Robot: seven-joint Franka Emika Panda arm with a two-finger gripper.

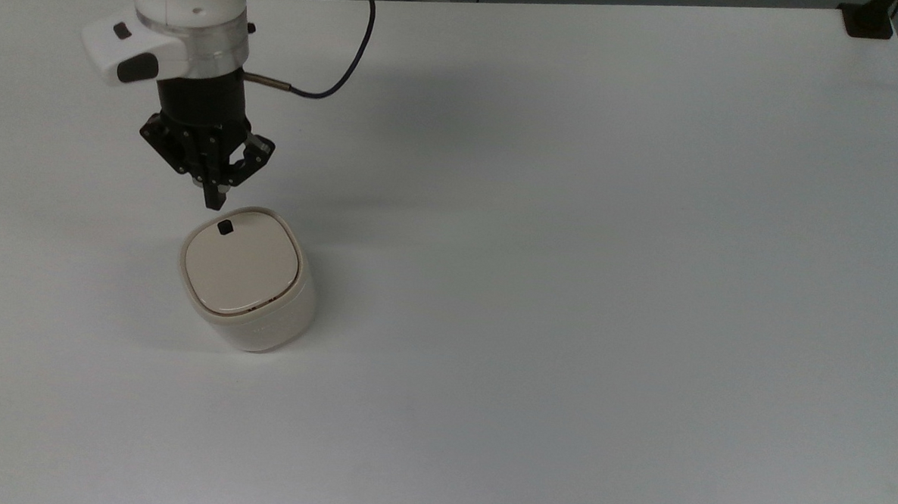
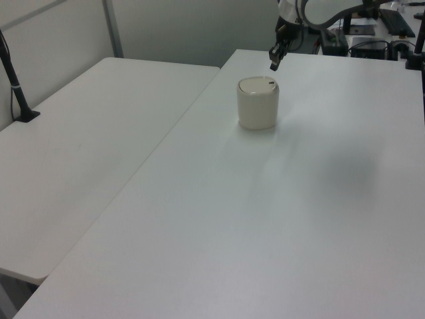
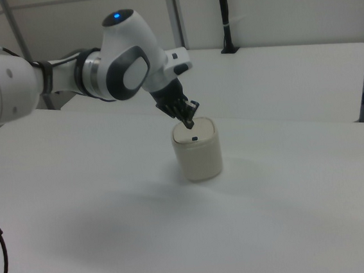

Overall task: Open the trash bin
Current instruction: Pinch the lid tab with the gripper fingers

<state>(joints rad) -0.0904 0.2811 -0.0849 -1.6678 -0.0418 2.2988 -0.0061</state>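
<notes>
Gripper (image 1: 213,200) fingers are pressed together into a single black tip in the top view, holding nothing, and that tip is hanging in the upper left of the frame just above the far rim of the trash bin (image 1: 248,283). Closed like this, the fingers are making a narrow poker, which looks suited to pressing the small black button (image 1: 225,228) sitting on the beige lid (image 1: 241,262) right below them. The bin is standing upright, lid shut, in the left half of the frame on the white table (image 1: 569,287), well away from every table edge, with bare surface spreading to the top view's right and below. The arm's cable (image 1: 343,65) is looping off toward the upper edge, away from the bin.

In the left view the gripper (image 2: 273,64) is hovering near the top centre, above and slightly behind the bin (image 2: 257,104), apart from the lid by a small gap. A seam between two tables (image 2: 179,126) is running to the left view's left of the bin, not close enough to matter.

In the right view the arm (image 3: 123,64) is reaching in from the upper left and the gripper (image 3: 189,122) is tilting down toward the lid (image 3: 195,134) at mid-frame, its tip just above the button (image 3: 194,138). I judge a short descent is all that is left, with open table all round the bin (image 3: 198,149).
</notes>
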